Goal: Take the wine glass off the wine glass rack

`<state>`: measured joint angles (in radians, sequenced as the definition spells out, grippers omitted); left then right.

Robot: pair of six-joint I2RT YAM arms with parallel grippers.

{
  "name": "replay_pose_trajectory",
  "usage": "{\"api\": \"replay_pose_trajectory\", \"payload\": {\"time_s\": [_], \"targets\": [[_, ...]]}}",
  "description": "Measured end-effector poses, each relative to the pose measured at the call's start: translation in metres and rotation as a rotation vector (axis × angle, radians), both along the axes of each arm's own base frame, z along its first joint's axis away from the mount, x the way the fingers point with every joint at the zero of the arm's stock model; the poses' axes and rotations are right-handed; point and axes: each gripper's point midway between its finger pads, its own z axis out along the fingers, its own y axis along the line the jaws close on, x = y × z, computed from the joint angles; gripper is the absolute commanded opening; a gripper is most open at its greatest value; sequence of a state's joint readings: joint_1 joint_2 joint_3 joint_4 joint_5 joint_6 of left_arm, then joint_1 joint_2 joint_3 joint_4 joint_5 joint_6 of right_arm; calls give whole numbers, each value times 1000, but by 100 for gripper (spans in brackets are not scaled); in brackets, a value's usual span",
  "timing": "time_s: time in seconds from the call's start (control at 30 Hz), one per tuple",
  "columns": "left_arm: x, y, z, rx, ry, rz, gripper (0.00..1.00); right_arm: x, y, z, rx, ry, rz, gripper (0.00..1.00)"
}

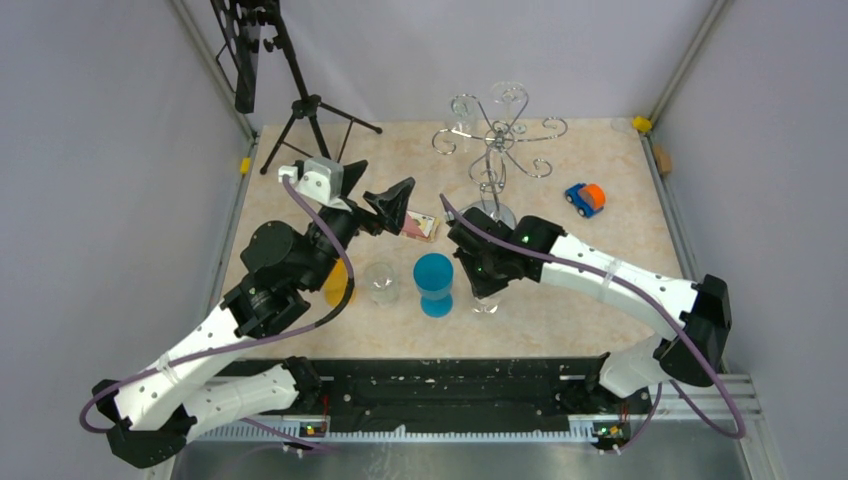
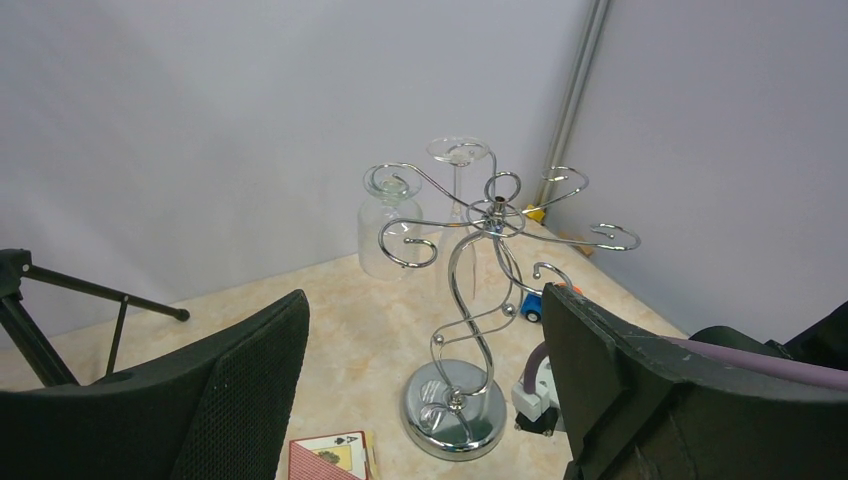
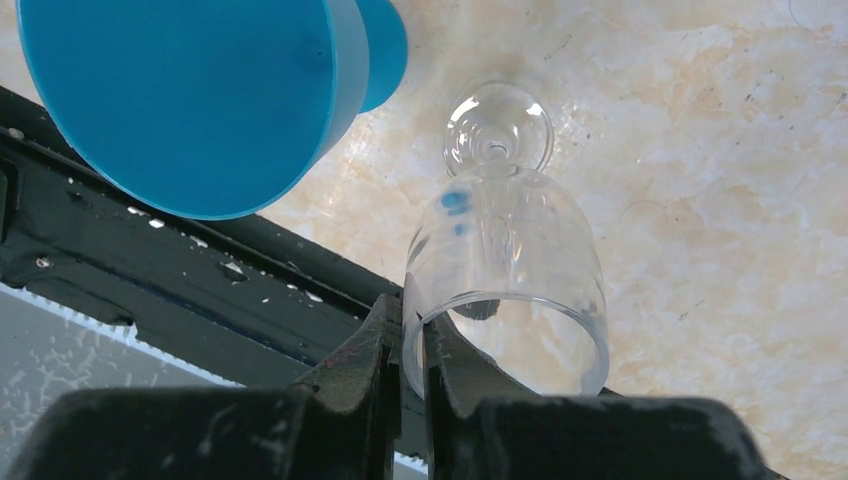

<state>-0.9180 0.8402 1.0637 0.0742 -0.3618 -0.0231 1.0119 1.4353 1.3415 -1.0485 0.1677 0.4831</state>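
The chrome wine glass rack (image 1: 497, 150) stands at the back middle of the table on its round base (image 2: 455, 410). Two clear glasses still hang upside down from its arms: one (image 2: 390, 235) on the left scroll, and one with its foot (image 2: 458, 152) at the top. My right gripper (image 3: 412, 330) is shut on the rim of a wine glass (image 3: 505, 250), one finger inside the bowl and one outside. This glass is off the rack, rim up, with its foot (image 1: 485, 305) low over the table beside the blue cup (image 1: 433, 283). My left gripper (image 1: 385, 195) is open and empty, facing the rack.
A clear glass (image 1: 380, 283) stands left of the blue cup. Playing cards (image 1: 420, 226) lie near the left fingers. A blue and orange toy car (image 1: 585, 198) sits right of the rack. A black tripod (image 1: 300, 105) stands at the back left.
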Motion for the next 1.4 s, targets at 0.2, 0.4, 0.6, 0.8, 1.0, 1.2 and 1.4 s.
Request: {"api": "replay_pose_trajectory", "payload": {"time_s": [0.2, 0.4, 0.6, 0.8, 1.0, 1.2, 1.4], "targets": [[0, 1, 0, -1, 1, 4, 89, 1, -1, 0, -4, -7, -4, 33], [1, 1, 0, -1, 1, 6, 91, 5, 2, 9, 10, -31, -8, 40], [2, 3, -1, -3, 7, 22, 96, 9, 11, 49, 124, -92, -2, 43], [16, -1, -14, 16, 72, 70, 99, 8, 12, 108, 292, -189, 1, 43], [43, -10, -24, 40, 182, 91, 92, 5, 6, 164, 483, -310, -3, 43], [89, 7, -17, -100, 332, 103, 86, 3, -13, 237, 739, -505, -43, 43], [132, -13, 2, -204, 433, -15, 80, -2, -37, 274, 890, -628, -90, 44]]}}
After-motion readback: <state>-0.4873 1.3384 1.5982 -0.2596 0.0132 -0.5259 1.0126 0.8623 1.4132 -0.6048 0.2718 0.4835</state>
